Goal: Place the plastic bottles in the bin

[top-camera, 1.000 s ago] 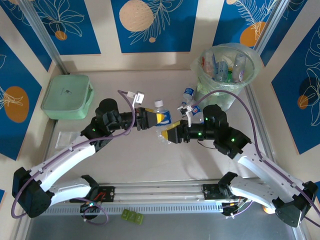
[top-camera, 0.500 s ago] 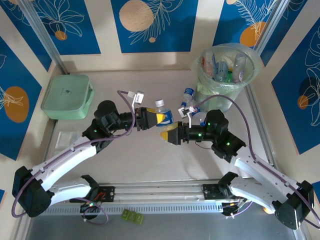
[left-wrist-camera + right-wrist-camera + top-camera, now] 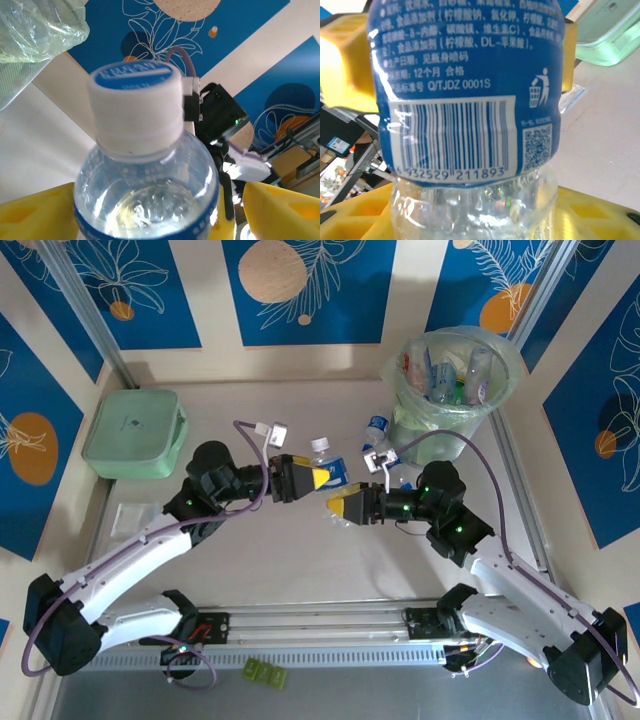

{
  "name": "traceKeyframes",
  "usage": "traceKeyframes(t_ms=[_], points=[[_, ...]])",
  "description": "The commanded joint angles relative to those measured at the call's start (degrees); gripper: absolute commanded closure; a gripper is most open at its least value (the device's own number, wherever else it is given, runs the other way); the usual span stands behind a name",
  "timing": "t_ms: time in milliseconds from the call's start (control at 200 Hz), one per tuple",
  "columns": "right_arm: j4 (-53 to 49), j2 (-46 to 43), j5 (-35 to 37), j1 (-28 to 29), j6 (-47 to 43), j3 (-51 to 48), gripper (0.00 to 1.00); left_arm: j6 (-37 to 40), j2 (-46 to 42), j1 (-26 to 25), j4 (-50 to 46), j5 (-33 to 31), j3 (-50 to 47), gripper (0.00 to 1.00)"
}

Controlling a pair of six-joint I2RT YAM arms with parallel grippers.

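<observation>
A small clear bottle (image 3: 338, 474) with a blue label and a white cap (image 3: 134, 107) is hanging above the middle of the surface (image 3: 300, 570), between the two claws, which are meeting nose to nose. In the overhead view the cap is pointing toward the far wall.

The right claw (image 3: 336, 507) is gripping the bottle at its clear lower end. In the right wrist view its yellow fingers (image 3: 355, 215) are pressing in on both sides just below the barcode.

The left claw (image 3: 316, 478) is standing open around the bottle's upper part. In the left wrist view one yellow finger (image 3: 282, 210) is sitting clear of the bottle's shoulder with a gap showing. The other finger is lying close against the opposite side, and whether it is touching cannot be told.

The bin (image 3: 500, 390) is standing in the far right corner, apart from the held bottle and beyond the right arm's elbow. It is lined with a pale green bag and is holding several bottles (image 3: 440, 375) standing and leaning together inside. One more bottle with a blue cap (image 3: 376, 428) is lying on the surface just beside the bin's left side.

A mint-green lidded box (image 3: 135, 432) is sitting at the far left of the surface, well apart from both claws.
</observation>
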Motion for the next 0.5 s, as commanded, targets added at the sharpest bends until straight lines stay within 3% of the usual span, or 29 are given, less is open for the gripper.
traceKeyframes(t_ms=[0, 80, 145, 230, 325, 495], points=[[-13.6, -1.5, 6.5, -0.4, -6.9, 7.2, 0.51, 6.7, -4.0, -0.5, -9.9, -3.7, 4.9, 0.1], [-23.7, -1.5, 11.7, -0.7, -12.0, 13.0, 0.55, 14.4, -5.9, -0.6, -24.1, -11.6, 9.4, 0.09], [-30.9, -1.0, 16.3, -1.6, -15.4, 18.2, 0.57, 19.6, -7.6, -0.5, -34.5, -22.6, 12.2, 0.09], [-40.9, 1.7, 24.3, -3.8, -18.8, 26.9, 0.57, 23.7, -11.0, -0.5, -39.3, -33.3, 11.6, 0.09], [-51.0, 7.0, 30.9, -8.9, -22.3, 37.1, 0.57, 27.1, -12.3, -0.5, -40.6, -36.3, 10.6, 0.1], [-61.2, 16.4, 43.3, -17.1, -28.5, 53.6, 0.58, 31.0, -8.6, -0.6, -43.3, -33.8, 11.5, 0.11]])
